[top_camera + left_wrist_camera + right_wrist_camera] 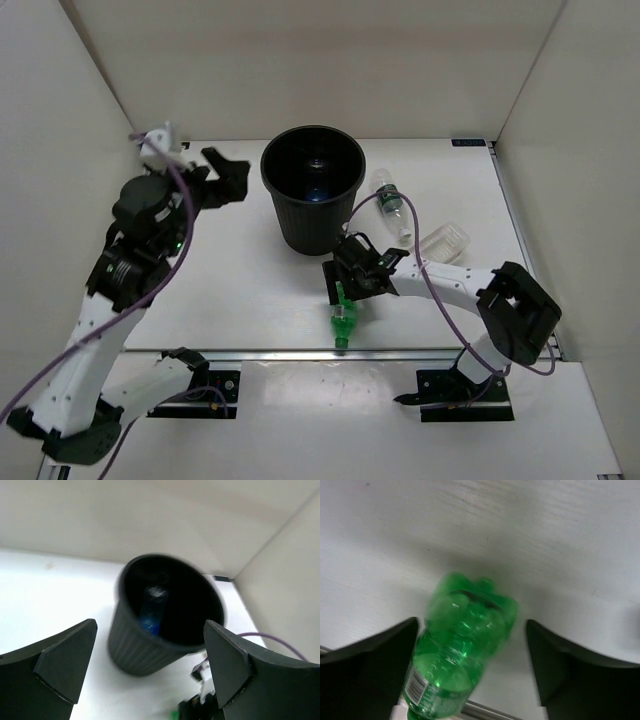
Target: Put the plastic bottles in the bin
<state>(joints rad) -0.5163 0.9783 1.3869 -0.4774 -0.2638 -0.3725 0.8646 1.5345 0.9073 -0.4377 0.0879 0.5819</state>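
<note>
Bin black, ribbed — one bottle all green — table white.

Overhead, close wrist views (left shares bin)

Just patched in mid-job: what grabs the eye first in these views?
The tall black bin stands in the middle of the table, a blue-labelled bottle already inside it. Nearer the front edge, the right gripper straddles the green bottle, jaws open. A green-labelled clear bottle and a clear plastic box lie right of the bin.
</note>
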